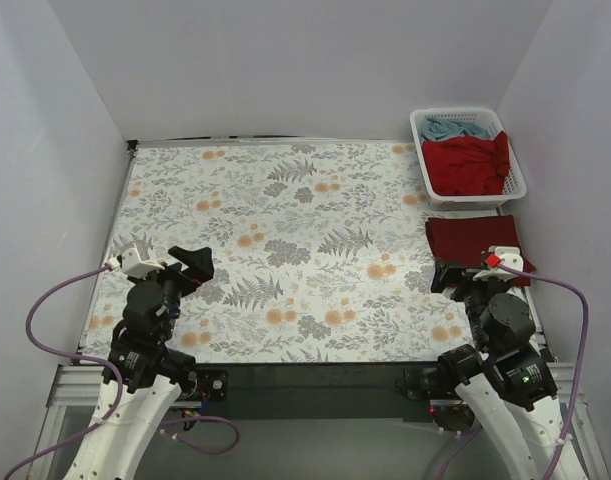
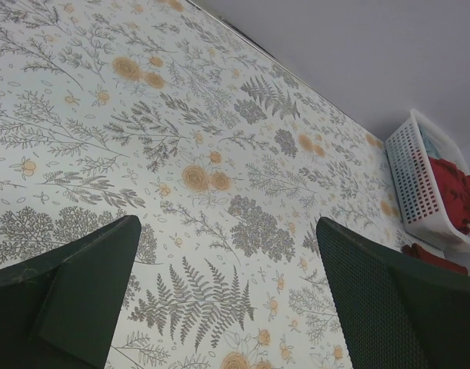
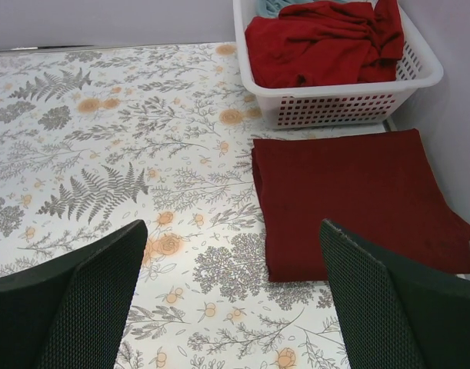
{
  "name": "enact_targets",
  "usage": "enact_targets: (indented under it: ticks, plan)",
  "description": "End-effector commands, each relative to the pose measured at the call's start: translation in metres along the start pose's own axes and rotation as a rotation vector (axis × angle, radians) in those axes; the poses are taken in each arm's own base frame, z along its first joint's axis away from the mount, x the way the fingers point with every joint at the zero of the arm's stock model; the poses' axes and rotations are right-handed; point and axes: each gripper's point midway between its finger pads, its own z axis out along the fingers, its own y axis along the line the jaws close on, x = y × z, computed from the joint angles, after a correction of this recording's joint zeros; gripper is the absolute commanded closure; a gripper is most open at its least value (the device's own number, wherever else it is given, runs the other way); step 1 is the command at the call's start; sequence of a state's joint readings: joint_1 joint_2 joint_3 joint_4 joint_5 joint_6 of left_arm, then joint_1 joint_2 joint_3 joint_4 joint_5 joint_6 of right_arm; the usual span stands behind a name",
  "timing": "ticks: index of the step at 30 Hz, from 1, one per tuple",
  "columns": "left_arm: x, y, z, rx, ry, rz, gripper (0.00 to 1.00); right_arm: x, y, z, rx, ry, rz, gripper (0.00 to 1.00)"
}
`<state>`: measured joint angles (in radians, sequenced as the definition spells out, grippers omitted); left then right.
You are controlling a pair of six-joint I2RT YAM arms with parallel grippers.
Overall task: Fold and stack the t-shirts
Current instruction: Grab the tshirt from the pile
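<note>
A maroon t-shirt (image 1: 472, 241) lies folded flat at the table's right edge, also in the right wrist view (image 3: 350, 200). A bright red t-shirt (image 1: 470, 165) lies crumpled in the white basket (image 1: 515, 190), with a dusty blue t-shirt (image 1: 453, 128) behind it; the red one also shows in the right wrist view (image 3: 319, 42). My right gripper (image 1: 460, 275) is open and empty, just in front of the folded maroon shirt. My left gripper (image 1: 190, 265) is open and empty over the bare table at the near left.
The table carries a floral cloth (image 1: 285, 240). White walls close in the left, back and right sides. The basket stands in the far right corner, touching the right wall; it also shows in the left wrist view (image 2: 419, 184).
</note>
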<state>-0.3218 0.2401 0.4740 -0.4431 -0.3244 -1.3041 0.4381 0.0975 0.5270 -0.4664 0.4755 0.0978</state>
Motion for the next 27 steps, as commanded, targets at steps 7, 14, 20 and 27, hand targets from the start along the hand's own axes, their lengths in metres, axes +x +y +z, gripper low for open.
enact_targets:
  ticks: [7,14,20,27]
  plan:
    - [-0.003,-0.002,-0.002,0.028,-0.025,0.013,0.02,-0.015,0.052,0.025,-0.194,-0.001,0.106,0.02]
    - [-0.005,-0.004,-0.005,0.05,-0.038,0.014,0.02,-0.044,0.073,0.088,-0.144,0.065,0.038,0.02]
    - [-0.006,-0.004,-0.006,0.061,-0.051,0.014,0.02,-0.062,0.05,0.189,0.06,0.186,-0.064,0.02]
    - [-0.004,-0.007,-0.005,0.077,-0.044,0.02,0.02,-0.056,-0.028,0.289,0.25,0.25,0.014,0.18]
